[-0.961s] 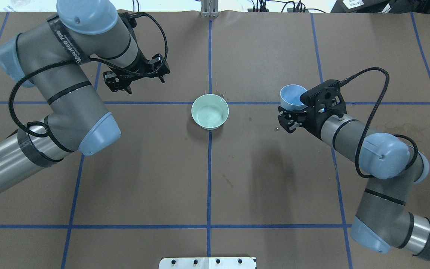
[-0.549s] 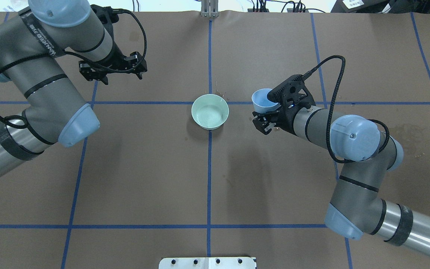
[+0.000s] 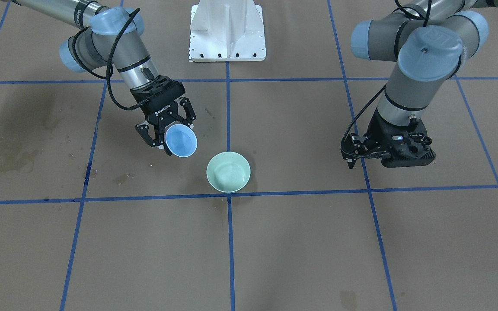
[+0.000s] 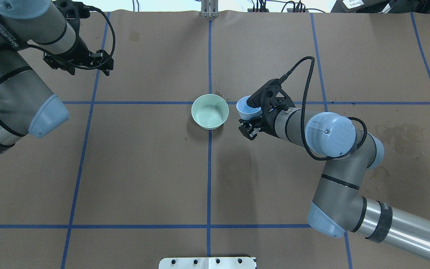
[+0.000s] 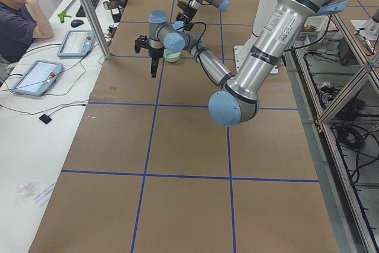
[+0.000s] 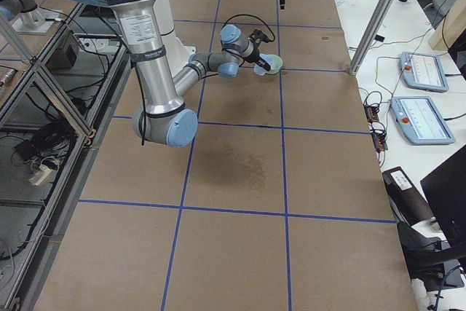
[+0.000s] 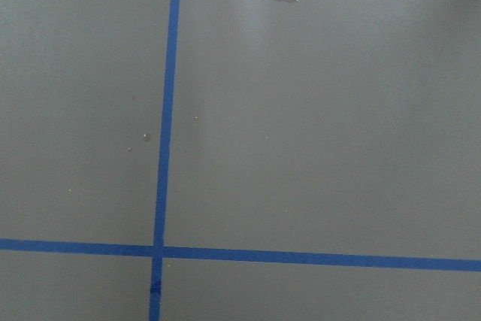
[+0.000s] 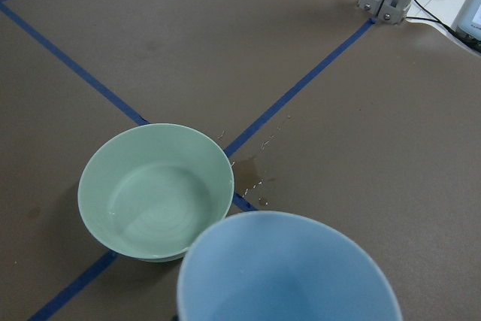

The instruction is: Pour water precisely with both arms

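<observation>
In the front-facing view, the right hand (image 3: 172,133) gripped the blue cup (image 3: 181,142) left of centre. The green bowl (image 3: 228,172) stood on the counter (image 3: 301,242) just to the lower right of the cup, not touching it.

In the overhead view, the bowl lay directly left of the cup, the rims near but apart, and the cup was not yet over the bowl. The left hand (image 4: 88,68) hung in the upper left with its fingers wide and nothing in it, well apart from both.

In the right wrist view, the cup rim filled the bottom edge and the bowl sat to its upper left, with a thin pool of water (image 8: 159,216) inside. A few drops (image 8: 258,186) lay on the counter beside it. Whether the cup had water, I could not tell.

The left wrist view showed only counter and blue tape lines (image 7: 167,110).

The right arm was clearly the nearer one for the pour.
</observation>
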